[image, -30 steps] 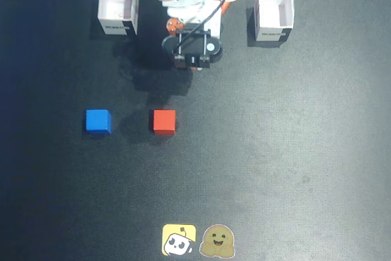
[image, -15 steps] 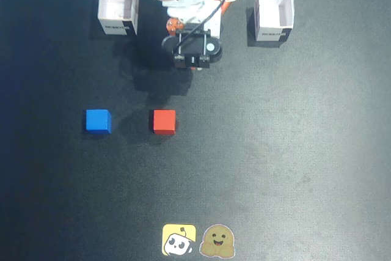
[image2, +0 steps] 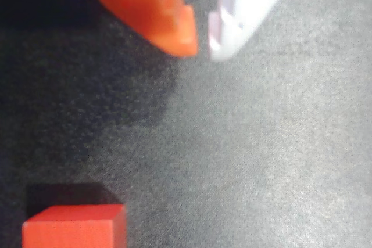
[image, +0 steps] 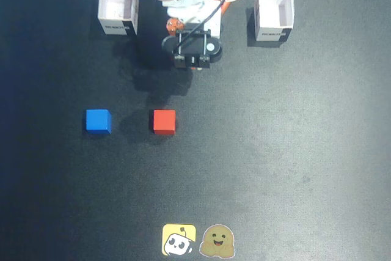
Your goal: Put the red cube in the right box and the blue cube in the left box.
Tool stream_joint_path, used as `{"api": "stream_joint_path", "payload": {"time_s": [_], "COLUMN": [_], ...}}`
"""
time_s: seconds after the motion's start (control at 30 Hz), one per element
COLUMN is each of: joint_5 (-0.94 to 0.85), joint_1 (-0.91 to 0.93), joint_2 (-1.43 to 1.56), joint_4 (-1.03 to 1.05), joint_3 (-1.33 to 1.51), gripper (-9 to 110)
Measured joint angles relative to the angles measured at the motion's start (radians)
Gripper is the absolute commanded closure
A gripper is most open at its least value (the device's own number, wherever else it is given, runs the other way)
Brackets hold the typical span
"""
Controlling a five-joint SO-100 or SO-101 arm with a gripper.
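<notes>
small solid red cube (image: 164,121) with plain faces sits on the dark surface (image: 293,163) beside the bright-blue cube (image: 98,120), well short of both white cardboard boxes; fingers (image2: 200,42) nearly closed, empty.

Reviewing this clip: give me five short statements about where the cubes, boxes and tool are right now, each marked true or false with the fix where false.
1. The red cube lies on the mat, outside both boxes. True.
2. In the fixed view, the blue cube sits to the right of the red cube. False: it sits to its left.
3. The tool is clamped on the red cube. False: it holds nothing, and the cube lies apart from it in the wrist view.
4. Both the left box and the right box look empty. True.
5. The two cubes touch each other. False: bare mat shows between them.
</notes>
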Motion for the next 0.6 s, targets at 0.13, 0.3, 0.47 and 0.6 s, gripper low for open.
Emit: {"api": "stream_joint_path", "payload": {"time_s": [0.13,0.3,0.47,0.6], "joint_5": [-0.015,-0.101,-0.153,-0.195], "joint_1": [0.0,0.0,0.009,0.015], "joint_2": [0.0,0.0,0.0,-0.018], "joint_4": [0.0,-0.035,-0.066,-0.106], "joint_3": [0.0,0.0,0.0,-0.002], "gripper": [101,101,101,101]}}
